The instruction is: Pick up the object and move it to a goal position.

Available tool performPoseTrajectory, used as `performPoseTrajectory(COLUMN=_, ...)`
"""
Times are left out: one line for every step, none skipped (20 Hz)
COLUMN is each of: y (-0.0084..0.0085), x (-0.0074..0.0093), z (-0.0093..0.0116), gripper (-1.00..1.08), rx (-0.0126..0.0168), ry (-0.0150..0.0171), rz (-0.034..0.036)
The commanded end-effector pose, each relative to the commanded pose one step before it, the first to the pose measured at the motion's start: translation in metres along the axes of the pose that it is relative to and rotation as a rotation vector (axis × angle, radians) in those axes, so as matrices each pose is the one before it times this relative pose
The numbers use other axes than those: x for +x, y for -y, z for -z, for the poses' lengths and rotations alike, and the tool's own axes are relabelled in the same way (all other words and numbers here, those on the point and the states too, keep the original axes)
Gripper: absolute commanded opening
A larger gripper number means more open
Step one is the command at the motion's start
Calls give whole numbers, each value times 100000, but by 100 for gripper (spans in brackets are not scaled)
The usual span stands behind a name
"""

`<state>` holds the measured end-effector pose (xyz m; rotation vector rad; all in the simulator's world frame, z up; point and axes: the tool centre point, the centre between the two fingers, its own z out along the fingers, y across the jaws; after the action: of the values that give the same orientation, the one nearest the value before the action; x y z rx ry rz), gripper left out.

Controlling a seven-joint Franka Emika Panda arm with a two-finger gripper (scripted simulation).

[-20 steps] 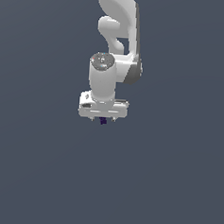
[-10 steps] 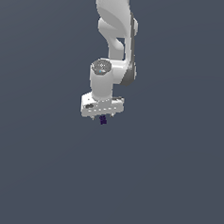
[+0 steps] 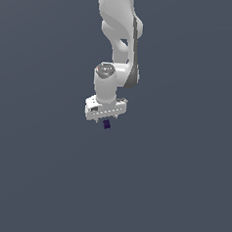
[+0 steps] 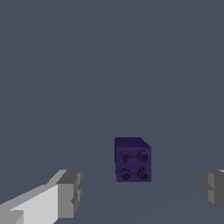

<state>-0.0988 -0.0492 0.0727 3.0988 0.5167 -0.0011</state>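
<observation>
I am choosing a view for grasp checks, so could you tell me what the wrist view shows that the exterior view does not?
Only the wrist view shows four round studs on the block and clear gaps between it and both fingers. Only the exterior view shows the whole white arm above the gripper. Both show the open gripper and the dark purple block.

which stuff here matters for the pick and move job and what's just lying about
Part of the job:
- block, dark purple with four studs, lying between the open fingers, untouched
- hand, right above the block

Lying about:
- nothing else shows, only bare grey ground
</observation>
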Motion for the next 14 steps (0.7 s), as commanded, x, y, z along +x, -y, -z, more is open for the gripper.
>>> performPoseTrajectory(y=0, x=-3, z=-1, gripper=100, rx=-1, ry=-1, rz=10)
performPoseTrajectory(y=-1, x=-2, z=-30, gripper=100, rx=0, ry=0, rz=0)
performPoseTrajectory(y=-2, x=-6, z=-90, gripper=100, rx=0, ry=0, rz=0)
performPoseTrajectory(y=-3, x=-11, z=-150, gripper=100, rx=0, ry=0, rz=0)
performPoseTrajectory(y=19, x=-5, z=-206, gripper=100, rx=0, ry=-8, rz=48)
performPoseTrajectory(y=-5, x=-19, z=-268, gripper=100, rx=0, ry=0, rz=0)
performPoseTrajectory(y=17, x=-14, z=-323, gripper=100, rx=0, ry=-8, rz=48)
performPoseTrajectory(y=-7, x=-27, z=-383, gripper=100, rx=0, ry=0, rz=0)
performPoseTrajectory(y=24, x=-17, z=-433, gripper=100, rx=0, ry=-11, rz=68)
performPoseTrajectory(y=13, x=-23, z=-488, gripper=100, rx=0, ry=-8, rz=48)
performPoseTrajectory(y=11, x=-23, z=-522, gripper=100, rx=0, ry=-8, rz=48)
performPoseTrajectory(y=10, x=-15, z=-473, gripper=100, rx=-1, ry=-8, rz=48)
performPoseTrajectory(y=-14, x=-17, z=-416, gripper=100, rx=0, ry=0, rz=0)
performPoseTrajectory(y=18, x=5, z=-349, gripper=100, rx=-3, ry=-10, rz=68)
